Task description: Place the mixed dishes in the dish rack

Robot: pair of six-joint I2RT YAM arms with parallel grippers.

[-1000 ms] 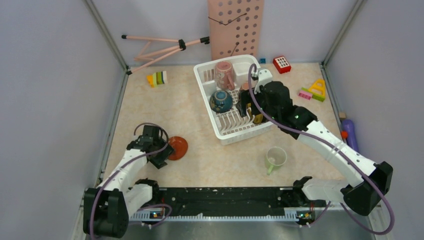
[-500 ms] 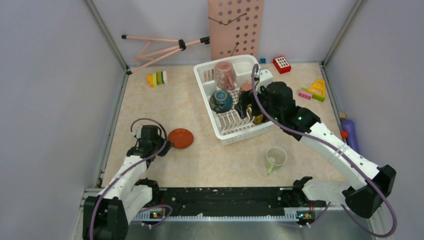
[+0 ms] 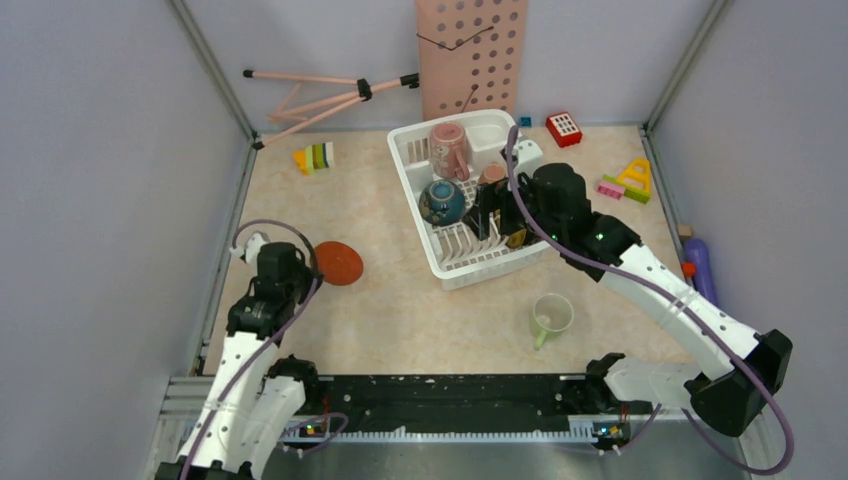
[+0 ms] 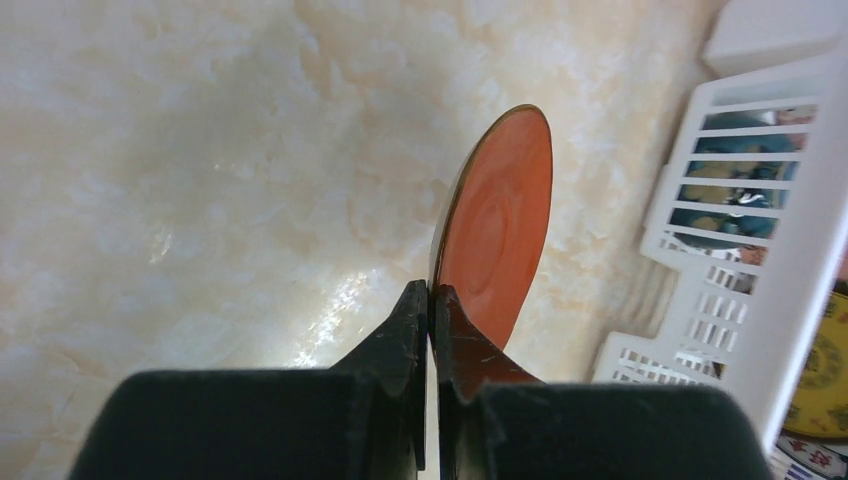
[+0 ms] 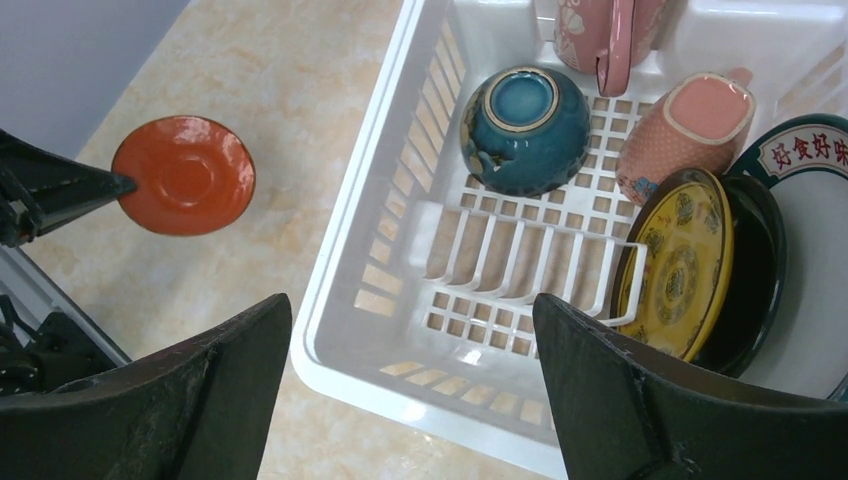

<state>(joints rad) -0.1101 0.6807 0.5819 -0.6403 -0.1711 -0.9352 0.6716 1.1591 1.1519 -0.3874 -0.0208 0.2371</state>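
Observation:
My left gripper is shut on the rim of the orange-red saucer, which it holds tilted, face up, above the table, left of the dish rack. Over the rack's right half my right gripper hangs open, holding nothing. In the rack are a pink mug, a blue bowl, a small cup, a yellow plate, a black plate and a lettered-rim plate. A pale green mug stands on the table in front of the rack.
A pink pegboard leans on the back wall beside a folded tripod. Toy blocks lie at the back left and back right. A purple bottle lies by the right wall.
My left gripper closed on the saucer's rim, lifted it off the table and carried it back and to the left. The right arm barely shifted over the rack.

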